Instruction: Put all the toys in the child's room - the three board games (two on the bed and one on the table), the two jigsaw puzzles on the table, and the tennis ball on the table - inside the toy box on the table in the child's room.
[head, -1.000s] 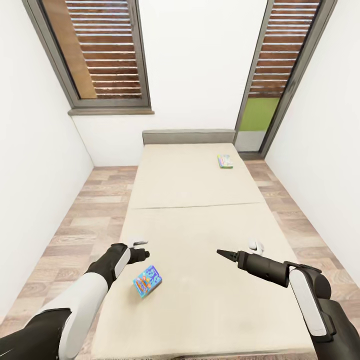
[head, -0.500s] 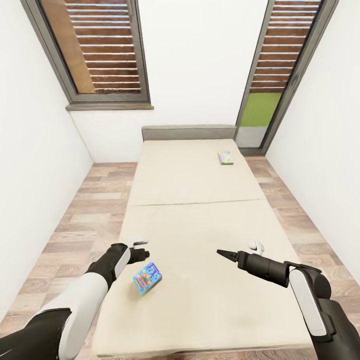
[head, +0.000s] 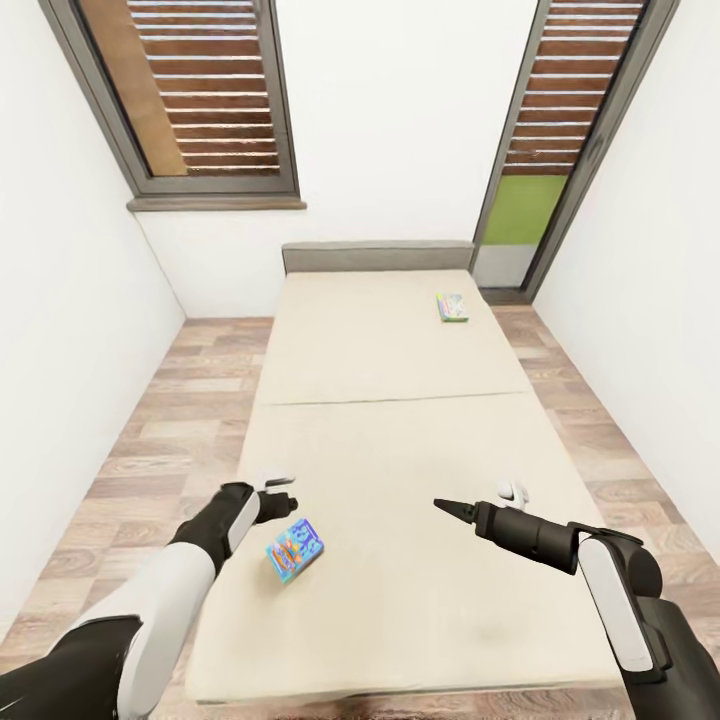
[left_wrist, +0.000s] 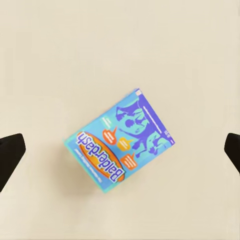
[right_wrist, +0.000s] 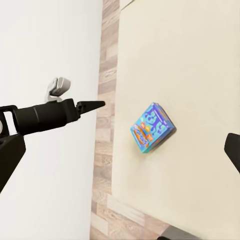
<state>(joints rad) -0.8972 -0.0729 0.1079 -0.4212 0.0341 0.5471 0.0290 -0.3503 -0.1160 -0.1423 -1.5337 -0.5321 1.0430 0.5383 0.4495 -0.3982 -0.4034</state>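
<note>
On the beige bed (head: 400, 350), a small blue board game (head: 295, 548) lies near the foot end at the left. My left gripper (head: 287, 507) hovers just above and beyond it, open. In the left wrist view the blue game (left_wrist: 120, 146) lies centred between the two wide-apart fingertips (left_wrist: 10, 155), untouched. A white-blue board game with a green edge (head: 452, 307) rests far off near the grey headboard (head: 378, 256). My right gripper (head: 448, 507) is held over the mattress to the right, open and empty. The right wrist view shows the blue game (right_wrist: 152, 126) and the left gripper (right_wrist: 87, 106).
Wooden floor (head: 190, 400) runs along both sides of the bed, between white walls. A shuttered window (head: 190, 90) is at the back left, and a tall glazed door (head: 540, 180) at the back right. The bed's foot edge (head: 400, 690) lies just in front of me.
The whole view has shifted: the bed and both games sit higher in the picture and the foot edge shows more. Both arms keep their pose, both grippers stay open.
</note>
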